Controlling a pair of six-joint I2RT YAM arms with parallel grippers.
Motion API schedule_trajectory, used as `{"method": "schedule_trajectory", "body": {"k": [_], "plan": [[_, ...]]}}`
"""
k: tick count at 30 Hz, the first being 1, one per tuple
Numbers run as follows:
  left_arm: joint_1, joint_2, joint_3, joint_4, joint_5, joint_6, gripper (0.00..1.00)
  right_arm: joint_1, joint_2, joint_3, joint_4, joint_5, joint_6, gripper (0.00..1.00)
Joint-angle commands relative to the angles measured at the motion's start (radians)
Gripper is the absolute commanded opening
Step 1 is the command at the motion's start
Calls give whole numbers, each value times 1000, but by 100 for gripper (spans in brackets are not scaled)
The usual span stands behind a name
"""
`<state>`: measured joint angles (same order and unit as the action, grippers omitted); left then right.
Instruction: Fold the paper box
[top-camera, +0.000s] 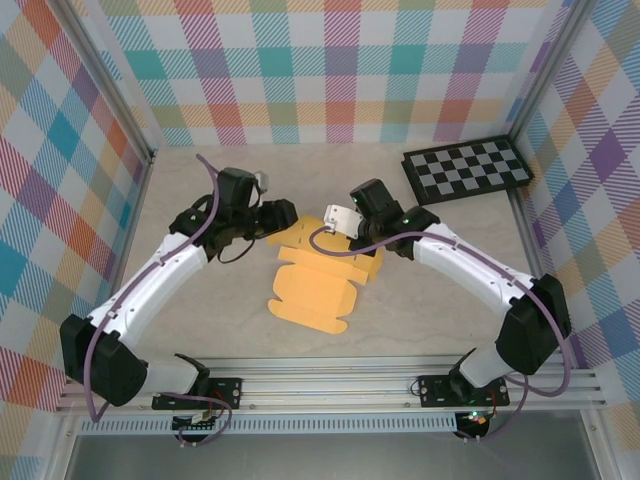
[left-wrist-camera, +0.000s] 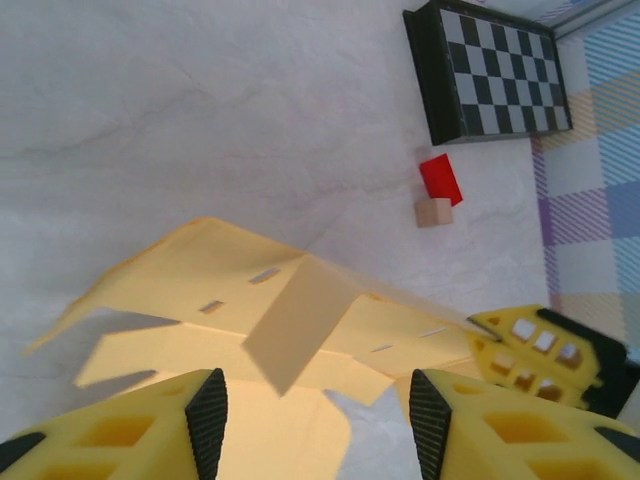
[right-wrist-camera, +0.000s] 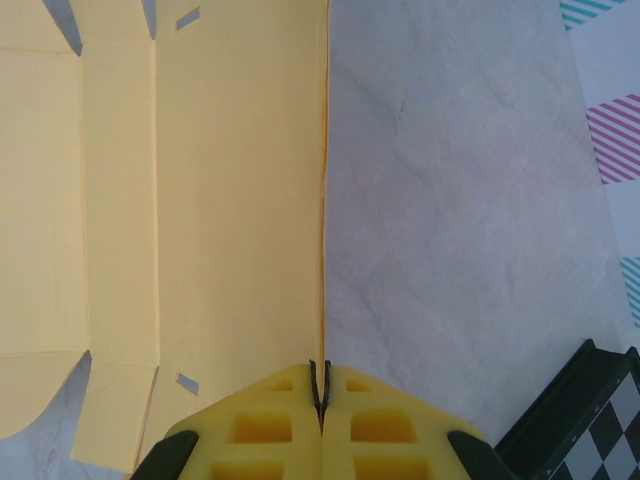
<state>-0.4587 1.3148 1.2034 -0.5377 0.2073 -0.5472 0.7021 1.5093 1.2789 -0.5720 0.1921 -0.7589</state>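
Right gripper (right-wrist-camera: 320, 388) on my end is pinched tight on the edge of the paper box (top-camera: 318, 285). The box sits mid-table between the two arms, mostly a flat sheet with its far side tipped up. Left gripper (left-wrist-camera: 318, 412) has its jaws apart, with a raised flap just ahead of them.

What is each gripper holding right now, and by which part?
The right gripper is shut on the paper box, pinching one long side edge of the sheet. The left gripper is open and holds nothing.
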Motion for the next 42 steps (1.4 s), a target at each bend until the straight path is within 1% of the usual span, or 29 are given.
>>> {"method": "schedule_trajectory", "body": {"k": [1, 3, 5, 6, 8, 10, 12, 14, 17, 21, 23, 25, 28, 32, 35, 37, 42], "plan": [[14, -37, -167, 49, 18, 151, 53, -6, 39, 3, 34, 26, -49, 0], [14, -58, -302, 177, 56, 160, 53, -16, 59, 8, 11, -1, -45, 0], [14, -72, -428, 358, 70, 161, 53, -27, 78, 10, -2, -18, -30, 0], [14, -74, -471, 434, 63, 169, 54, -31, 84, 8, -5, -26, -25, 0], [14, -63, -543, 559, 11, 191, 52, -37, 93, 1, -3, -40, -18, 0], [15, -34, -560, 613, -26, 221, 51, -39, 96, -7, -6, -48, -15, 0], [14, 12, -547, 623, -48, 255, 51, -41, 95, -16, -7, -55, -13, 0], [14, 70, -533, 639, -49, 276, 51, -44, 89, -29, -2, -62, -13, 0], [14, 144, -555, 733, -47, 269, 52, -47, 84, -36, 0, -74, -13, 0], [14, 210, -552, 810, -34, 267, 53, -47, 83, -31, -11, -86, -11, 0], [13, 242, -540, 829, -23, 261, 53, -47, 84, -24, -21, -92, -7, 0], [10, 273, -521, 802, -19, 258, 53, -47, 88, -18, -27, -94, -4, 0], [-3, 278, -541, 801, -22, 257, 52, -47, 87, -16, -31, -88, -1, 0], [-36, 263, -544, 753, -30, 218, 41, -48, 82, -18, -32, -78, 14, 0], [-73, 252, -534, 727, -47, 145, 30, -47, 75, -24, -26, -69, 31, 0], [-102, 252, -521, 722, -58, 90, 25, -47, 74, -26, -22, -64, 39, 0], [-167, 274, -467, 693, -90, 29, 19, -47, 71, -24, -22, -58, 70, 0]]}}
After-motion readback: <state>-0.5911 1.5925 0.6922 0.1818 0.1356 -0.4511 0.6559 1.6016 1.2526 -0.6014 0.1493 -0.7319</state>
